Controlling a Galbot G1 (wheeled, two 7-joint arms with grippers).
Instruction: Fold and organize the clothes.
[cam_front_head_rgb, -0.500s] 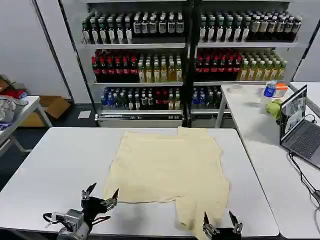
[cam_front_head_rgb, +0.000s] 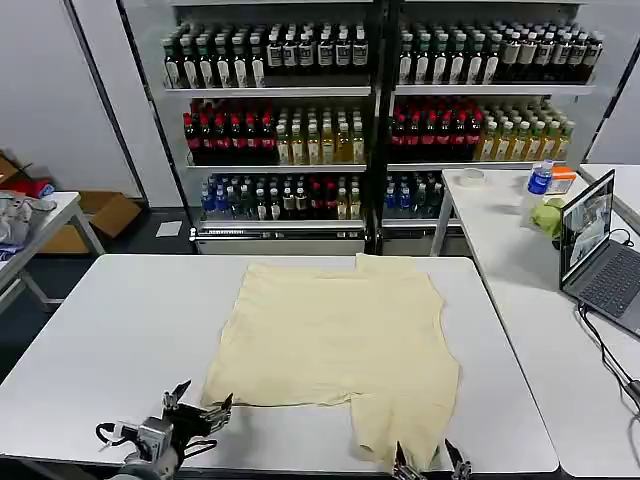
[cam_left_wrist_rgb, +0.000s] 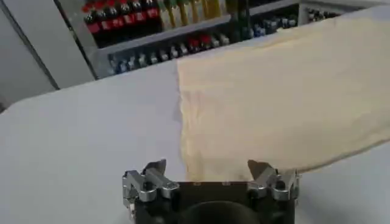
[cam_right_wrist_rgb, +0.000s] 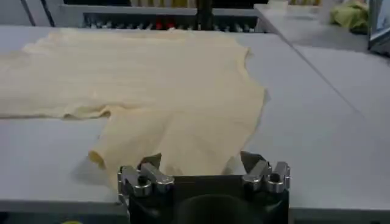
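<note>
The clothes, one pale cream-yellow shirt (cam_front_head_rgb: 335, 340), lie spread flat on the white table (cam_front_head_rgb: 110, 330), with one flap reaching toward the table's near edge. My left gripper (cam_front_head_rgb: 198, 405) sits low at the near edge beside the shirt's near-left corner (cam_left_wrist_rgb: 195, 170), open and empty. At the bottom of the head view my right gripper (cam_front_head_rgb: 428, 458) is open too, just short of the flap's near end (cam_right_wrist_rgb: 177, 152). Both wrist views look across the shirt (cam_left_wrist_rgb: 280, 97) (cam_right_wrist_rgb: 146, 79) from the near side.
Shelves of bottles (cam_front_head_rgb: 370, 110) stand behind the table. A second table (cam_front_head_rgb: 510, 250) on the right carries a laptop (cam_front_head_rgb: 597, 255), a yellow-green cloth (cam_front_head_rgb: 548, 216) and a bottle (cam_front_head_rgb: 540, 178). A side table with a grey-white heap (cam_front_head_rgb: 12, 215) stands at the left.
Both grippers have come down toward the table, lower in the head view. The shirt lies as before.
</note>
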